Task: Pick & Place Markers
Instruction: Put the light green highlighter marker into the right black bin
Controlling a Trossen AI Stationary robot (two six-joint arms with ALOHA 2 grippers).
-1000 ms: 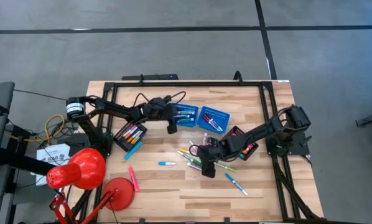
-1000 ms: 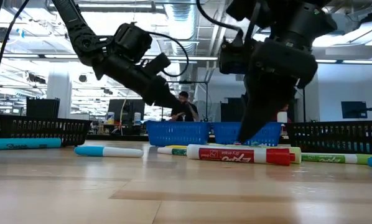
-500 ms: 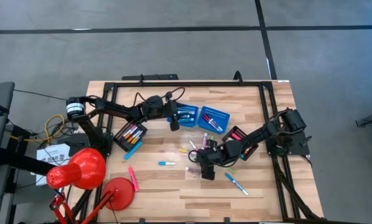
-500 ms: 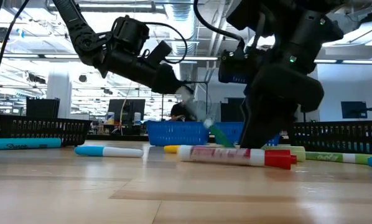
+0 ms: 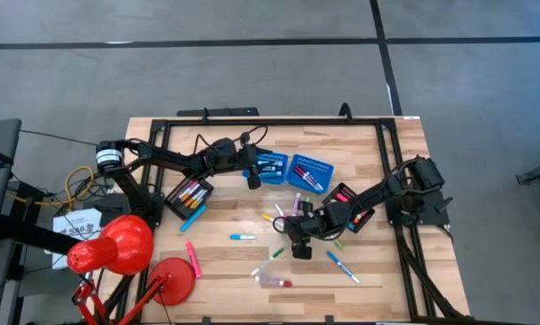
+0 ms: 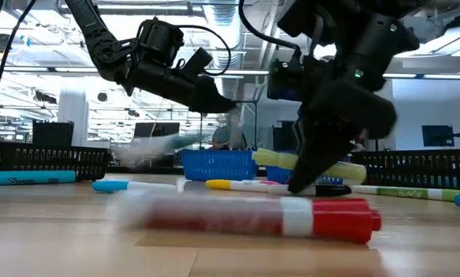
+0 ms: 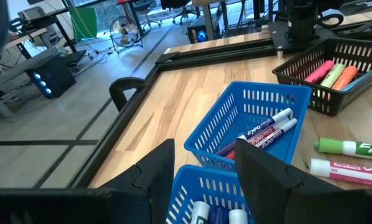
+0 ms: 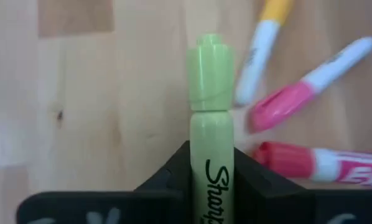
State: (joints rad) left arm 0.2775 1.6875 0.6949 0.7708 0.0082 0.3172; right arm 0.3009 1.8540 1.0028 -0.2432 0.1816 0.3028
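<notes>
Surface (image 5: 225, 271): a pale wooden top, framed by a dark rail along its far and side edges; both arms are mounted at the side edges.
Left arm: reached along the far part of the surface, with the left claw (image 5: 250, 181) held above the left part of the left blue basket (image 5: 271, 168). The fingers are seen apart in the left wrist view, with nothing between them.
Right arm: reached in from the right edge toward the middle of the surface. The right claw (image 8: 211, 186) is clamped on a green marker (image 8: 209, 118), which is gripped at its barrel with the capped end projecting forward. In the low view the green marker is seen lifted clear of the surface.
Blue baskets: two, side by side near the far middle; several markers lie in each.
Black trays: one (image 5: 190, 195) toward the left edge, one (image 5: 347, 200) toward the right edge, both holding coloured markers.
Loose markers: a cluster (image 5: 283, 217) is scattered around the right claw at mid-surface; a red-capped one (image 6: 249, 216) lies blurred near the front edge.
Step in hand: judged to be the carry phase, the pick being complete.
Next move: transport to a container is called for, then release directly over it.
</notes>
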